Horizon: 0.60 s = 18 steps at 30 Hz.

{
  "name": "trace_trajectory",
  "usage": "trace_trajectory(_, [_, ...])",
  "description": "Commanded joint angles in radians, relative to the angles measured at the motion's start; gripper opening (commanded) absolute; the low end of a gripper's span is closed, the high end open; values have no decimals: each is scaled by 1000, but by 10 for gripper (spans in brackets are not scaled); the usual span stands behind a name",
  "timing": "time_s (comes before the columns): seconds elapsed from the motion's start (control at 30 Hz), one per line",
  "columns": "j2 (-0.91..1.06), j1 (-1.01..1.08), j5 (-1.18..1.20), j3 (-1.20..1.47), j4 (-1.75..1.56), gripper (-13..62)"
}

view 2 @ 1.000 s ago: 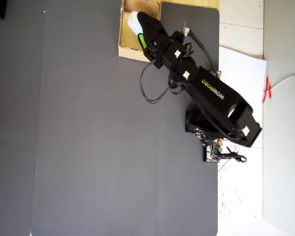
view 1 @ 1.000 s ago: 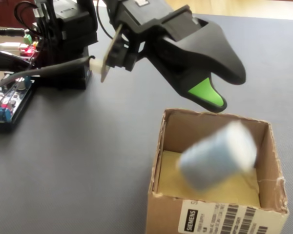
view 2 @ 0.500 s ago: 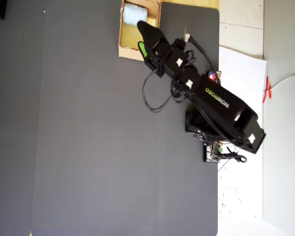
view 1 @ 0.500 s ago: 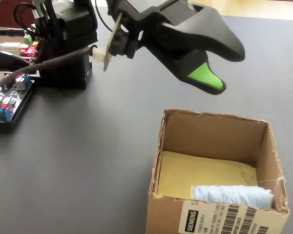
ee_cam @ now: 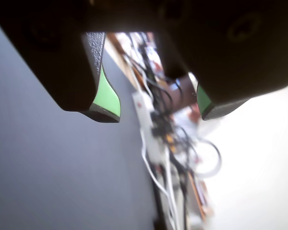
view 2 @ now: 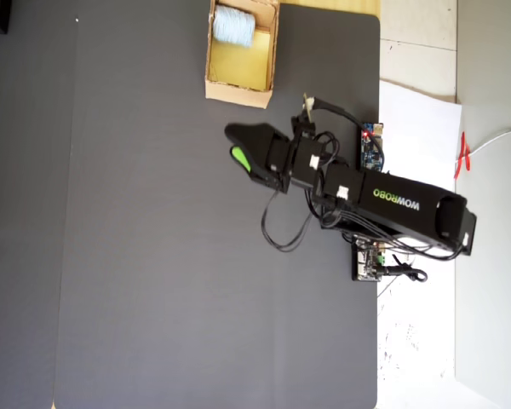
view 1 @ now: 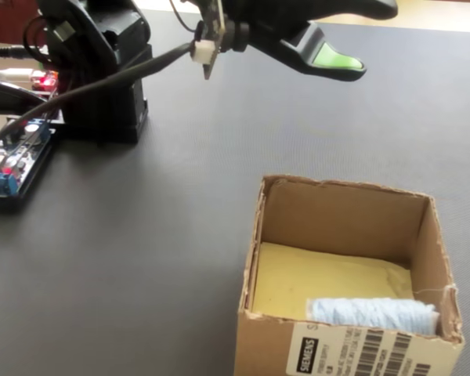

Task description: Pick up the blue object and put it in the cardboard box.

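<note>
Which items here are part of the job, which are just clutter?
Job: blue object, lying inside the cardboard box; gripper, open and empty.
Clutter: circuit board, cables, black device, white sheet.

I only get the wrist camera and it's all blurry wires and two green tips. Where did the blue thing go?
Observer: The blue object lies inside the cardboard box, on its side against the near wall in the fixed view.
Operator: Is the claw above the box?
Observer: No. In the overhead view the gripper is off to the side of the box, over bare grey mat.
Operator: Is anything else in the box?
Observer: Only its yellowish floor shows beside the blue object in the overhead view.
</note>
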Motion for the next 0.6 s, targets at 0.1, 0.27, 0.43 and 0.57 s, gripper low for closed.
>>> trace_trajectory(0.1, [77, -103, 34, 32, -38, 325])
trace_trajectory(0.27, [138, -144, 34, 172, -48, 337])
trace_trajectory(0.43, [138, -150, 60, 330, -222, 352])
trace_trajectory(0.57, [138, -161, 60, 422, -255, 354])
